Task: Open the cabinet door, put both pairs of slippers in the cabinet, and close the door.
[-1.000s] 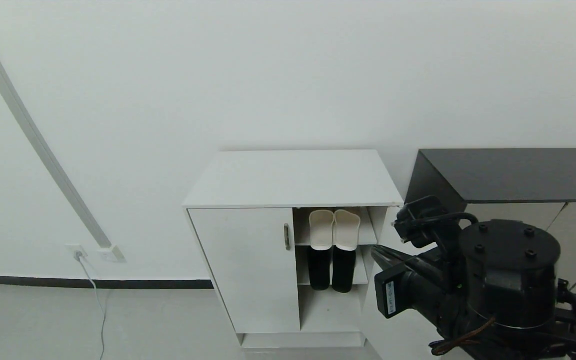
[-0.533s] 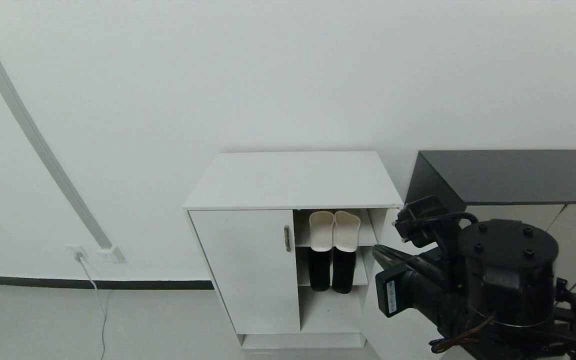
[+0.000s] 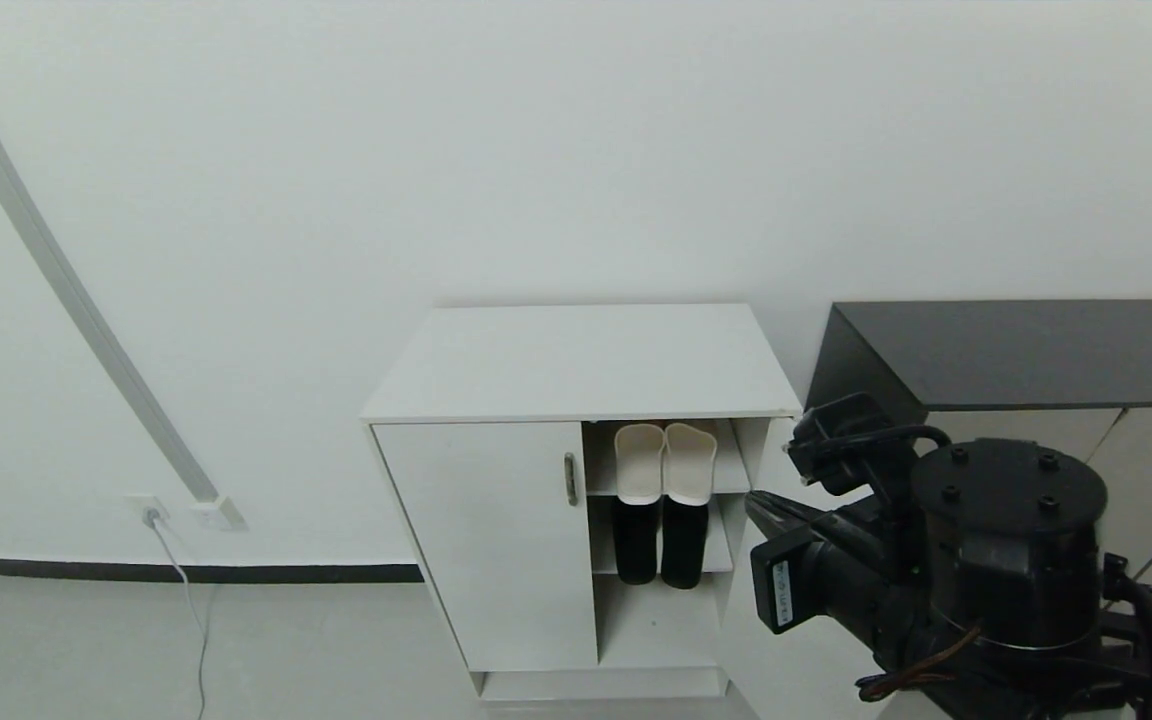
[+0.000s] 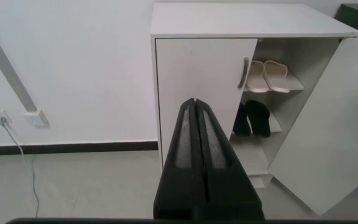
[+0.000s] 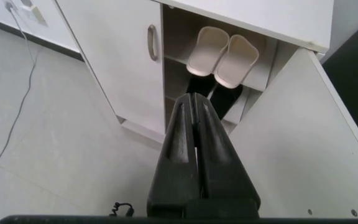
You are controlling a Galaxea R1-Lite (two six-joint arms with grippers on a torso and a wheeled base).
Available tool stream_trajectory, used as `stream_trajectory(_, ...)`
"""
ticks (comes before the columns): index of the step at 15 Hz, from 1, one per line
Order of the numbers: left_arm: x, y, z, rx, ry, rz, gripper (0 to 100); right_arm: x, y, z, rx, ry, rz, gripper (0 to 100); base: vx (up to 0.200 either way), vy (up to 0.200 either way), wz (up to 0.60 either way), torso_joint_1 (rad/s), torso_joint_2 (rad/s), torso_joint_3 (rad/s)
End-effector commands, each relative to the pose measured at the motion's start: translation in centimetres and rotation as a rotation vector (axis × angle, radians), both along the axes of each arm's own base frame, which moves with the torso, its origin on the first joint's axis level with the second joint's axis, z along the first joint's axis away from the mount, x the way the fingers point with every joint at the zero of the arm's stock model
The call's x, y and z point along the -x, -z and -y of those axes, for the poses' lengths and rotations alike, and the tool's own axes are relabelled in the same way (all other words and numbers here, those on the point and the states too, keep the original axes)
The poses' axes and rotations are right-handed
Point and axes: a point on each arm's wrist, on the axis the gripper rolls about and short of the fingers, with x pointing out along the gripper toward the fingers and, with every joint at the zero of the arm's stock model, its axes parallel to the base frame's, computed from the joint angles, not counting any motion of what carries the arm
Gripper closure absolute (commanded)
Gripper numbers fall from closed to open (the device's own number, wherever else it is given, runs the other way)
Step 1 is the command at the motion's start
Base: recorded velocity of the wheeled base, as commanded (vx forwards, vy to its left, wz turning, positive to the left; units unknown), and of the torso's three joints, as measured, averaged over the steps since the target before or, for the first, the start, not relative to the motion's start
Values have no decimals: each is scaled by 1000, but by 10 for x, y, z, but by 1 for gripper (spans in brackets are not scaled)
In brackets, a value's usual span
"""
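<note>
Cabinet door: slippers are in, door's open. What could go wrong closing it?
1. The white slippers and black slippers seem to lie at the very front of the cabinet; the door might catch them.
2. The right hand is shut, on the door's inner side; pushing from there looks awkward.

Three views, all toward cabinet (image 3: pixel 586 362)

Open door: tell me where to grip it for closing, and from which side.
Pinch the door at its free vertical edge with the right gripper, shut now, coming edge-on from the front. It is a thin flat panel swung out from the cabinet, so that edge is probably easiest to reach and gives most leverage.
</note>
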Motion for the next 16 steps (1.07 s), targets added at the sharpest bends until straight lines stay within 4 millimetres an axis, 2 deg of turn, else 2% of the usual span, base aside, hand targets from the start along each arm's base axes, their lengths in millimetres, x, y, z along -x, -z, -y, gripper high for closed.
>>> stream_trajectory(1, 0, 0, 0, 0, 0, -1, 100, -1, 1, 0, 2, 3, -2, 100, 0, 0, -600, -7, -7, 7)
stream_trajectory(2, 0, 0, 0, 0, 0, 0, 100, -2, 1, 1, 2, 6, -2, 100, 0, 0, -600, 7, 17, -2)
stream_trajectory(12, 0, 0, 0, -3, 0, -1, 100, -4, 3, 2, 20, 10, 4, 100, 0, 0, 0, 0, 0, 0)
stream_trajectory(16, 0, 0, 0, -3, 0, -1, 100, -5, 3, 2, 23, 9, 9, 100, -200, 0, 0, 10, 4, 1)
